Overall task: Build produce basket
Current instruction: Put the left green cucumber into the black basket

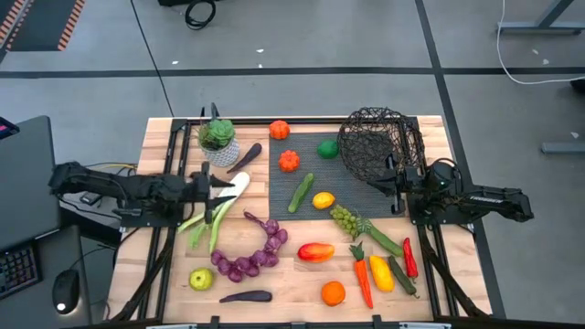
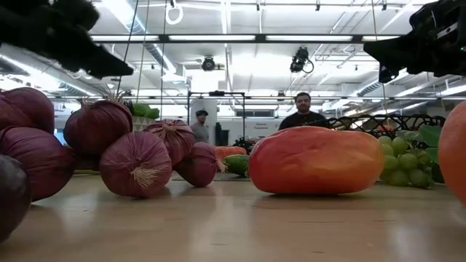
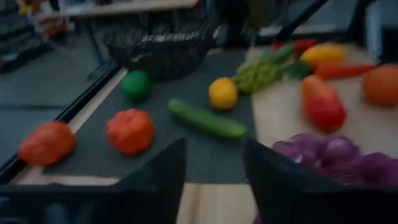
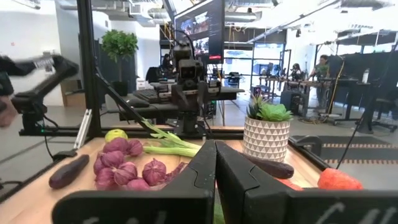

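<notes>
The dark wire basket (image 1: 379, 142) rests at the far right of the grey mat (image 1: 283, 210) and also shows in the left wrist view (image 3: 161, 43). Produce lies spread over the table: a leek (image 1: 219, 210), a purple string of bulbs (image 1: 251, 256), a cucumber (image 1: 301, 192), a lemon (image 1: 323, 200), grapes (image 1: 347, 221) and carrots. My left gripper (image 1: 228, 189) hovers open over the leek's white end, with nothing between its fingers (image 3: 211, 180). My right gripper (image 1: 391, 187) is shut (image 4: 216, 168) just in front of the basket, with nothing visible between its fingers.
A small white-patterned pot with a green plant (image 1: 219, 142) stands at the far left, with an aubergine (image 1: 249, 157) beside it. Oranges, a green pepper (image 1: 327, 148), chillies and an apple (image 1: 201, 278) lie around. People stand in the room behind the table.
</notes>
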Controlling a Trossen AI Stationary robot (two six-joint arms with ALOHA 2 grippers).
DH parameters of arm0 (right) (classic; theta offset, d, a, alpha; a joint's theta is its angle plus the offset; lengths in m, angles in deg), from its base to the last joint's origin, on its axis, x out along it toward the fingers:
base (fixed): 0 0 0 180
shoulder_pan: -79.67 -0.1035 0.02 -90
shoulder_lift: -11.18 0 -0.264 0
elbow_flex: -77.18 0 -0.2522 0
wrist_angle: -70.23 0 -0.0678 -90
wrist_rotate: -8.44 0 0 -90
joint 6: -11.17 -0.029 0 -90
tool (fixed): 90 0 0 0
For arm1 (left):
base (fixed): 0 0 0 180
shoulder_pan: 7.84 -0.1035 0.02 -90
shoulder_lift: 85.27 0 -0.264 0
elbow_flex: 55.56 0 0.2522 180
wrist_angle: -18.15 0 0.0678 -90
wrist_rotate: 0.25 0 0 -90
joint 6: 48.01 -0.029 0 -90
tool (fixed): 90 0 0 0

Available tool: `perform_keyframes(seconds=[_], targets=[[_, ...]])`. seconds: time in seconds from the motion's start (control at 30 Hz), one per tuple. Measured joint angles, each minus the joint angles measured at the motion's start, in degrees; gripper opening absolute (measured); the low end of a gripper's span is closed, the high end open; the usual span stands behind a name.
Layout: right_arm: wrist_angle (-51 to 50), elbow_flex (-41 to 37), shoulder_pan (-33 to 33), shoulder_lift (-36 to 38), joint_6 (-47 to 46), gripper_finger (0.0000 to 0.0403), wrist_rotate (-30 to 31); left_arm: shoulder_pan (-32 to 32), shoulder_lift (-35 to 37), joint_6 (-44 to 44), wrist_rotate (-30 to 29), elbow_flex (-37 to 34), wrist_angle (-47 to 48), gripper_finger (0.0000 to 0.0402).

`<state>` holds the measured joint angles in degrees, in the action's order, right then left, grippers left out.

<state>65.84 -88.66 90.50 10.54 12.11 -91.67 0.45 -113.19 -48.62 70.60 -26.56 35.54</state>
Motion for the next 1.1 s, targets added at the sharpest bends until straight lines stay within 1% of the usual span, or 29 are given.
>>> perform_keyframes(seconds=[0.1,0.17,0.23,0.33,0.43,0.5,0.57,0.7,0.8,0.97,1.1], targets=[[0.0,-0.01,0.01,0.01,0.12,0.0013,0.0,-2.67,-9.34,2.28,-0.55,6.24,3.26,0.023],[0.0,0.0,0.0,0.0,0.12,0.0013,0.0,-4.9,-15.99,6.14,-0.16,9.89,3.66,0.0253],[0.0,0.01,0.0,0.0,0.12,0.0013,0.0,-6.86,-22.89,9.57,2.05,13.63,3.41,0.0267],[0.0,0.01,0.0,0.0,0.12,0.0013,0.0,-8.67,-33.89,12.6,6.51,20.08,3.55,0.0274],[0.0,-0.01,0.0,0.0,0.12,0.0013,0.0,-9.05,-44.4,12.19,10.93,27.56,3.59,0.0273],[0.0,-0.01,0.02,0.0,0.12,0.0013,0.0,-8.83,-50.54,12.06,11.6,32.97,3.93,0.027],[0.02,0.01,0.0,0.0,0.12,0.0013,0.0,-8.71,-56.08,12.02,11.8,38.84,6.84,0.0267],[0.0,0.0,0.02,0.0,0.12,0.0013,0.0,-9.18,-65.3,14.58,11.75,49.54,14.93,0.0264],[0.0,0.0,0.01,0.01,0.12,0.0013,0.0,-9.27,-70.93,19.04,11.76,54.33,17.94,0.0265],[0.02,0.01,0.01,0.0,0.12,0.0013,0.07,-9.27,-77.91,24.56,11.95,56.66,17.8,0.0264],[0.0,0.01,0.02,0.02,0.12,0.0013,0.02,-10.01,-81.21,28.16,13.86,57.16,17.35,0.0262]])
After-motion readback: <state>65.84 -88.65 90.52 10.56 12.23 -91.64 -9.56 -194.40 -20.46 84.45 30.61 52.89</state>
